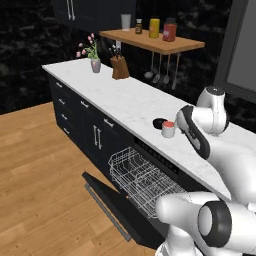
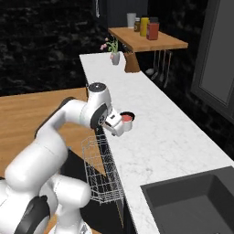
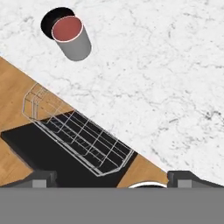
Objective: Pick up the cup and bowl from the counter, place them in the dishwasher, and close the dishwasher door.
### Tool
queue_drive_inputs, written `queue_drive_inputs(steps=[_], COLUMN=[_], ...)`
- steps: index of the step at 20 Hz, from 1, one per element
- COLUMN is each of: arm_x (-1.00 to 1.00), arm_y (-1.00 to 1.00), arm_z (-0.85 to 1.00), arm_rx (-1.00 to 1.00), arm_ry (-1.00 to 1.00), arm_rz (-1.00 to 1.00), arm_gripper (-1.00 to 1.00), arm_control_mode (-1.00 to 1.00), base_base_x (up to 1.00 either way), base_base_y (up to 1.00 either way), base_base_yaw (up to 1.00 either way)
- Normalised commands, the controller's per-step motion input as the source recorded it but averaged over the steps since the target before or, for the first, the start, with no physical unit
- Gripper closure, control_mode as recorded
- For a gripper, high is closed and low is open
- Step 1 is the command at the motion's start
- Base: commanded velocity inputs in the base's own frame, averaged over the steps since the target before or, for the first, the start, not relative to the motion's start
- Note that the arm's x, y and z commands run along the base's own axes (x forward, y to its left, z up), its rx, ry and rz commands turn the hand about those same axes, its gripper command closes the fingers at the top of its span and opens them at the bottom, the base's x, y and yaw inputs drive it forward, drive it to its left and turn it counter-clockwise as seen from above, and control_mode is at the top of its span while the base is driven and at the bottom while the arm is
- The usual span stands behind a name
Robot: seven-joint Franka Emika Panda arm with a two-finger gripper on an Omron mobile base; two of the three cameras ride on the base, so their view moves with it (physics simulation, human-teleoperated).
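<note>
Cup (image 3: 72, 38) and bowl (image 3: 51, 18) touching on worktop (image 3: 166, 70), at claw's (image 3: 112, 177) 11 o'clock. Claw wide, empty. Dishwasher door (image 1: 107, 200) open, rack (image 1: 142, 177) out. Nothing loaded yet.

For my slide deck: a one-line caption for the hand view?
Open gripper above counter; cup beside bowl, dishwasher rack extended.

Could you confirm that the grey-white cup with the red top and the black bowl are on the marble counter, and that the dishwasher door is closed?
Not quite: the black dishwasher door is open, folded down with the white wire rack pulled out, as the left base view shows. The grey-white, red-topped cup and the black bowl do sit on the white marble counter.
</note>
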Motion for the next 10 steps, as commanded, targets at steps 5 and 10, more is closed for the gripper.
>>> queue_drive_inputs(steps=[5,10], arm_x=[0.7,0.65], arm_y=[-0.3,-0.21], arm_z=[-0.06,-0.2], arm_rx=[0.0,0.02], arm_ry=[0.12,0.04], arm_rz=[-0.05,-0.06], arm_gripper=[-1.0,-1.0], arm_control_mode=[-1.0,-1.0], base_base_x=[0.0,0.0], base_base_y=[0.0,0.0], base_base_yaw=[0.0,0.0])
